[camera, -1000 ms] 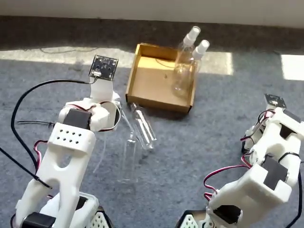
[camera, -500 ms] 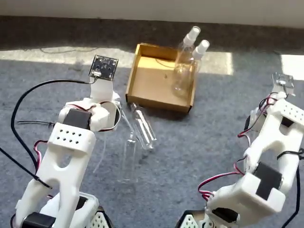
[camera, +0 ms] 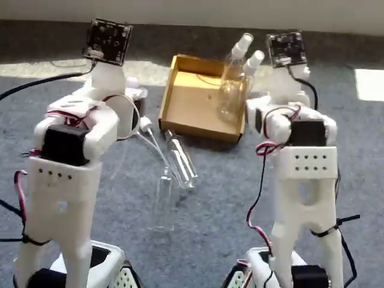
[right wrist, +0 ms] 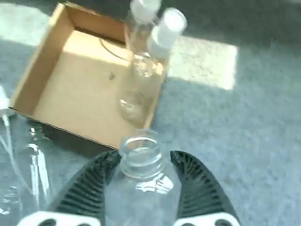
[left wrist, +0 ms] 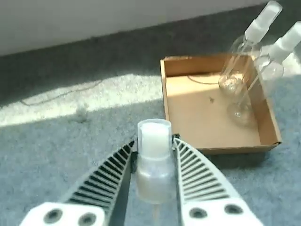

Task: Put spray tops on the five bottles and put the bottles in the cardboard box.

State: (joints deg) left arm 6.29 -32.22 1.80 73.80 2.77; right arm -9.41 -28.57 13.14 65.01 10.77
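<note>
Left fingers (left wrist: 109, 175) clamped on spray top (left wrist: 154, 141), right fingers (right wrist: 197, 188) on open bottle (right wrist: 139, 162); loose bottles (camera: 180, 159) beside box (camera: 192, 105)

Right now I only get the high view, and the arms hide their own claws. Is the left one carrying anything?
Observer: Yes. In its wrist view the left gripper is shut on a spray top, white cap pointing towards the box.
Operator: And the other claw?
Observer: The right gripper is shut on a bottle. Its neck is open, with no top on it yet.
</note>
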